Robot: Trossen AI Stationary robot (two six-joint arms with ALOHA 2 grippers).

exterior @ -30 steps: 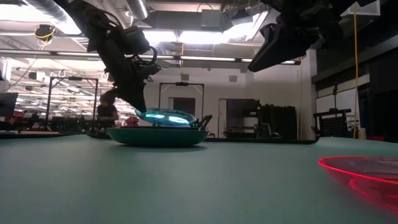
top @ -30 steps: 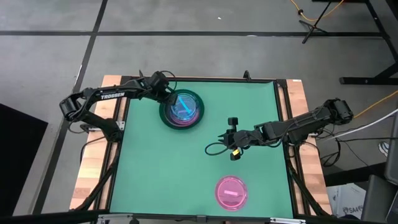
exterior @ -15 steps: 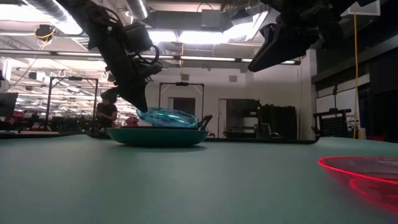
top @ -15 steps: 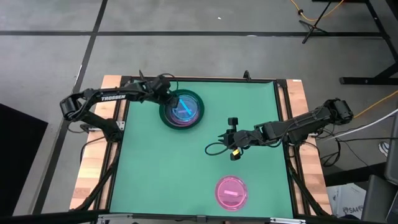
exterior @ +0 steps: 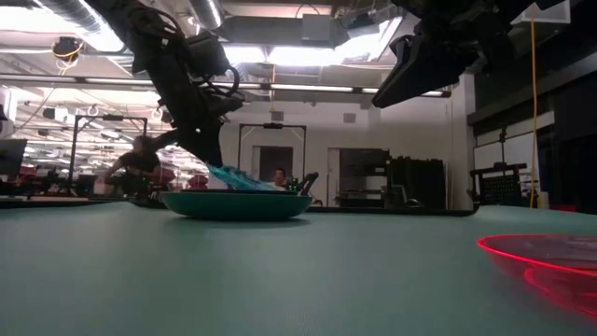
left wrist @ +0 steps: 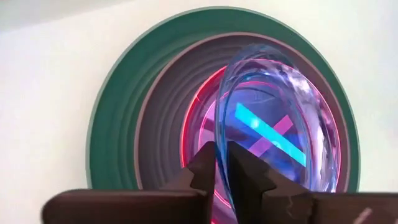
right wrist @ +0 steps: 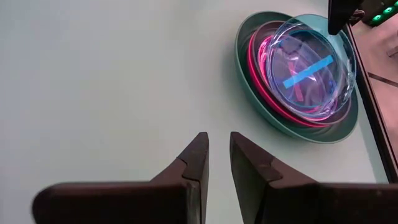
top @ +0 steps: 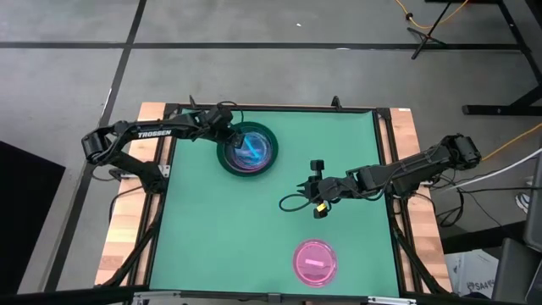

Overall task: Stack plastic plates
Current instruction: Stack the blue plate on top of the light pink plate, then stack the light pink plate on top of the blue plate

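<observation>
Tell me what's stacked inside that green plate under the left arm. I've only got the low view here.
Observer: In the left wrist view, a dark grey plate sits in the dark green plate. A hot pink plate sits inside that, and the translucent cyan plate is on top.
Operator: Is the cyan one lying flat?
Observer: No, it's tilted. Its raised edge is at the left gripper.
Operator: And the right arm?
Observer: The right gripper is open and empty over bare green mat, well clear of the stack.
</observation>
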